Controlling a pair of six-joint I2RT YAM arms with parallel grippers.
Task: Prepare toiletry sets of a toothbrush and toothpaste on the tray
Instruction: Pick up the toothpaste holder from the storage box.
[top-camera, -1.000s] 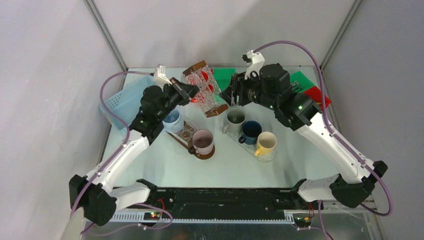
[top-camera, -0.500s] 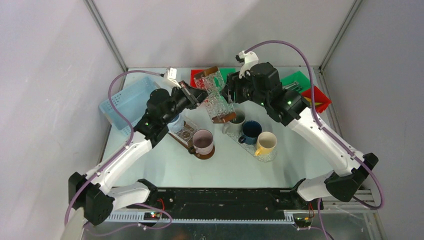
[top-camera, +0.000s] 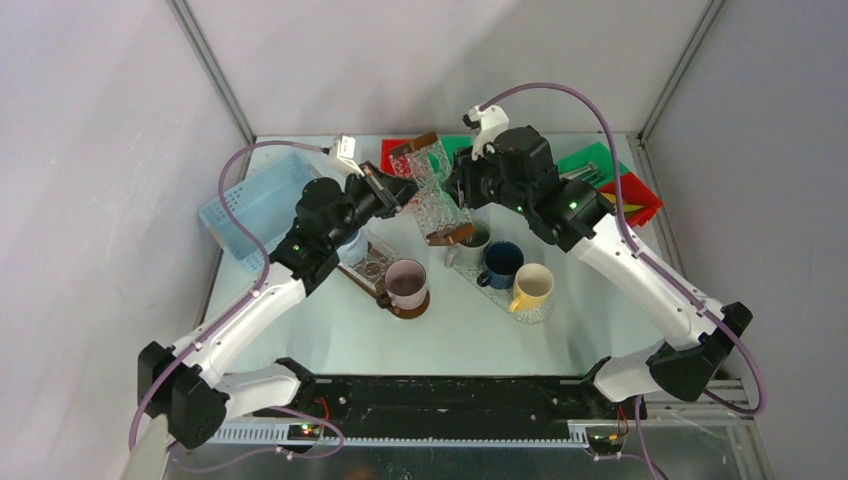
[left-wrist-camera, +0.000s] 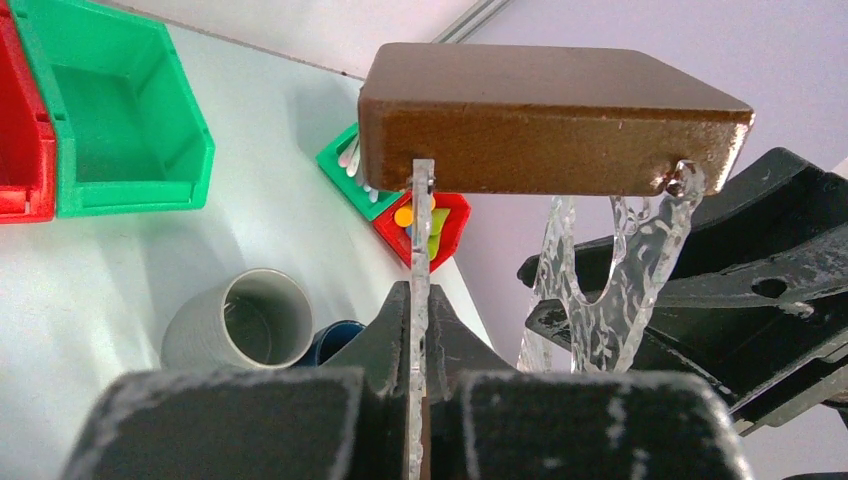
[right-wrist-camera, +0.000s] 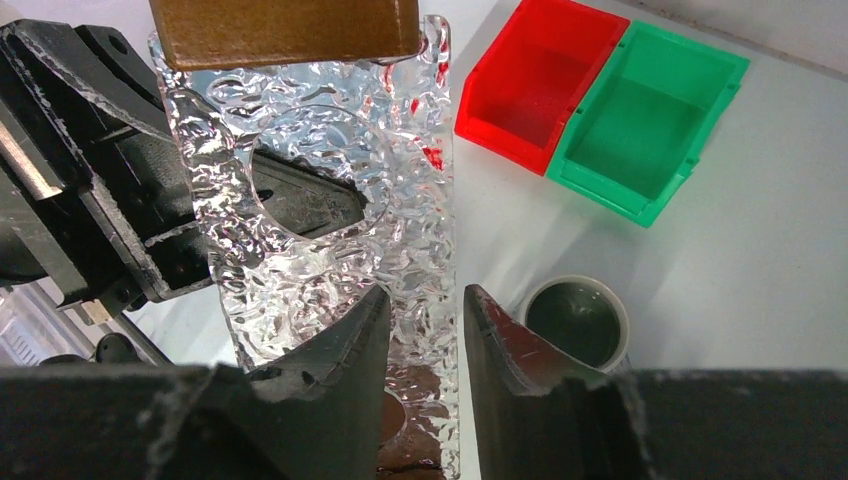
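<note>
The left gripper alone holds a clear, rippled tray off the table, clamped on one of its two glassy side walls. The left fingers pinch the thin edge of one wall just below a brown wooden end block, while the right fingers stand part open around the opposite wall beside its scooped cut-out. Seen from above, the tray hangs tilted between the two wrists over the far middle of the table, its lower wooden end close by a grey mug; whether the two touch cannot be told. A blue mug and a yellow mug continue the row toward the near right, and a white mug stands near the left forearm. The toothbrushes lie in a green bin at the far right of the table, well apart from the raised tray. The coloured tubes sit in the red bin just beside it. A second red bin and a second green bin stand side by side at the far edge behind the tray, and a pale blue basket rests at the far left.
</note>
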